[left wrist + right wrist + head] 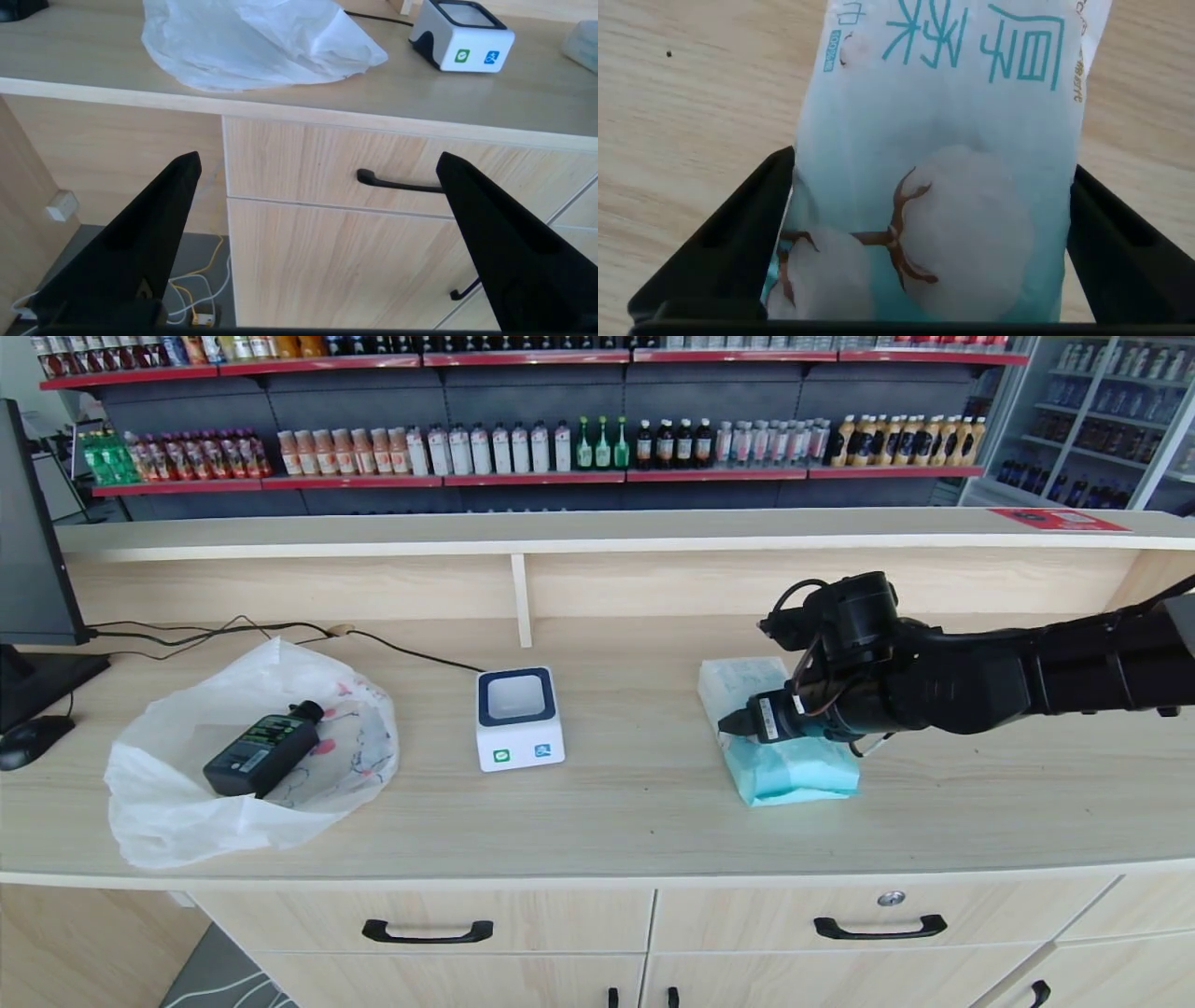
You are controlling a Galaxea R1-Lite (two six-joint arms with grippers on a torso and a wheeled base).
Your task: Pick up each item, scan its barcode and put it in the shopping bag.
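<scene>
- Right claw (747,721) is spread and down over the pack (798,773), one finger on each long side; no squeeze is visible.
- Pack lies flat on the counter (653,821), long axis running front to back, so the claw spans its short width.
- Scanner (520,719) is to its left, with the bag (159,784) farther left.
- Left claw (318,233) is spread, low by the drawers, so the right arm is nearer.

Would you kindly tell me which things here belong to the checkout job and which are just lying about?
Job: tissue pack under the right pincer; scanner; shopping bag; dark item lying on it.
Lying about: mouse; monitor; shelf bottles.
</scene>
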